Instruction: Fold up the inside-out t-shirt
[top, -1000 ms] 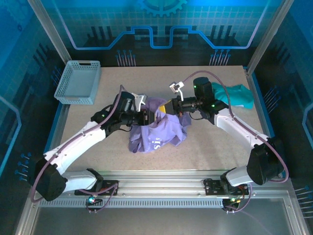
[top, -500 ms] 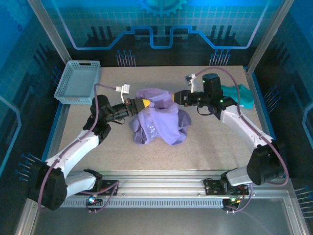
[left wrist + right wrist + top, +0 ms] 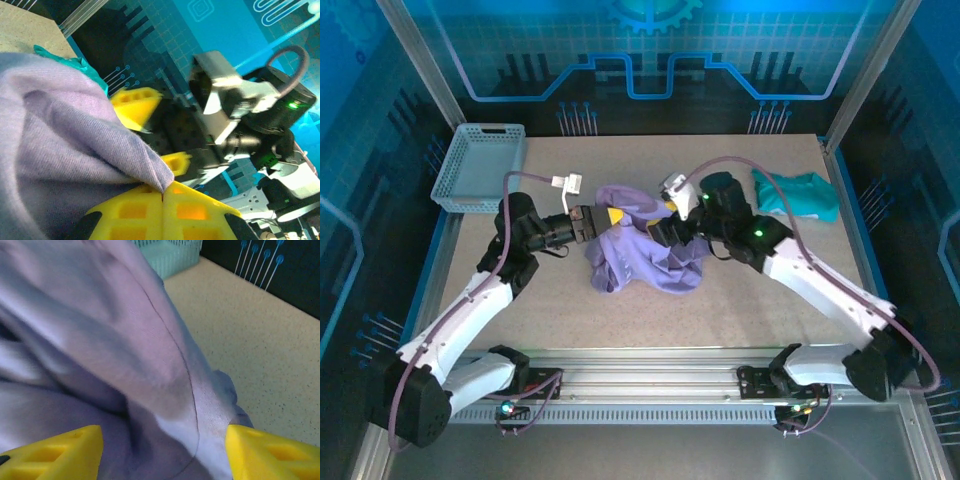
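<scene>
The inside-out t-shirt (image 3: pixel 645 255) lies as a crumpled lavender heap in the middle of the bench (image 3: pixel 740 300), with no hem, sleeve or collar laid out flat, so judged from this the fold proper is not yet begun. Taking 12 o'clock as the far edge in the overhead view, the left pincer (image 3: pixel 608 217) sits at the heap's 10 o'clock corner, its yellow tips pressed together on a pinch of the fabric, which the left wrist view shows drawn up into a peak between them. The right pincer (image 3: pixel 663 228) is just beside it toward 3 o'clock, over the top of the heap, its tips standing well apart with cloth spread in the gap but nothing clamped. The relation that matters is this short raised ridge of cloth running along the 9-to-3 line between the two pincers: the right arm is the nearer one to any free edge on the 3 o'clock side, and it probably needs a fresh hold there before the shirt can be spread. The speckled bench looks flat, with bare room toward 6 o'clock; a teal garment (image 3: pixel 800 193) lies at 2 o'clock and a basket (image 3: pixel 478 168) at 10 o'clock, both well apart from the heap.
</scene>
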Robot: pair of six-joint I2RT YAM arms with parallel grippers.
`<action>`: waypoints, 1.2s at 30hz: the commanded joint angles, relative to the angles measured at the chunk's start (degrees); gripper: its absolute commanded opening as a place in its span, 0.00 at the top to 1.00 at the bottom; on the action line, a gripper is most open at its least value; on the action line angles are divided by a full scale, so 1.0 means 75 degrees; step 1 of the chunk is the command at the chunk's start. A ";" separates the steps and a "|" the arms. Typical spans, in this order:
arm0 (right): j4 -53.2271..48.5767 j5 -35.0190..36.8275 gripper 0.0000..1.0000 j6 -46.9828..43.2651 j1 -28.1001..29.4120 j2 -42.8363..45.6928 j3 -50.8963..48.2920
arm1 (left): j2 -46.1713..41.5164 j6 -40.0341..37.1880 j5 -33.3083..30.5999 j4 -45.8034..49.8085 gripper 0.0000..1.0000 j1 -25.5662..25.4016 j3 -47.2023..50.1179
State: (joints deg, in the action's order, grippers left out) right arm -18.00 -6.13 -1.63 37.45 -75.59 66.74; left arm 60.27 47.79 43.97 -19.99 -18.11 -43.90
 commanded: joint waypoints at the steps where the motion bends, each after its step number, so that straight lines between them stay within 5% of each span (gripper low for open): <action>1: 0.0342 0.0073 0.34 -0.0393 0.0119 -0.0548 0.0504 | -0.0216 -0.0376 0.0207 0.0218 1.00 -0.0023 -0.0179; 3: 0.0575 -0.0321 0.41 -0.0317 0.0128 -0.0959 0.0778 | -0.0266 -0.0462 0.0208 0.0280 1.00 -0.0023 -0.0147; 7: 0.0169 -0.2675 1.00 -0.0105 -0.0315 -0.1073 0.1212 | -0.0457 -0.1206 -0.0845 0.1649 1.00 0.0000 -0.0299; 10: 0.0845 -0.5928 1.00 0.1047 -0.1148 -0.0632 0.0725 | -0.0547 -0.1935 -0.2783 0.3357 1.00 0.0000 -0.0649; 14: 0.1979 -0.7602 1.00 0.2323 -0.1392 -0.0344 0.0189 | -0.0422 -0.2257 -0.3649 0.3823 1.00 0.0000 -0.0825; 23: 0.2837 -0.8077 1.00 0.3045 -0.1338 -0.0370 -0.0014 | -0.0054 -0.2698 -0.4329 0.4695 0.94 -0.0083 -0.1283; 31: 0.2616 -0.7570 1.00 0.3223 -0.1393 -0.0661 0.0240 | -0.0781 -0.3820 -0.5493 0.5335 0.47 -0.0987 -0.1365; 36: 0.2251 -0.7422 1.00 0.3102 -0.1440 -0.0726 0.0374 | -0.1319 -0.4337 -0.5189 0.5005 0.42 -0.1815 -0.1236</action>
State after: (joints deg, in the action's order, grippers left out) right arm 0.19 -61.73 21.65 27.24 -80.62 66.98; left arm 52.10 19.66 5.67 18.55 -29.19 -53.74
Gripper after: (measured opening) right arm 0.047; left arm 0.579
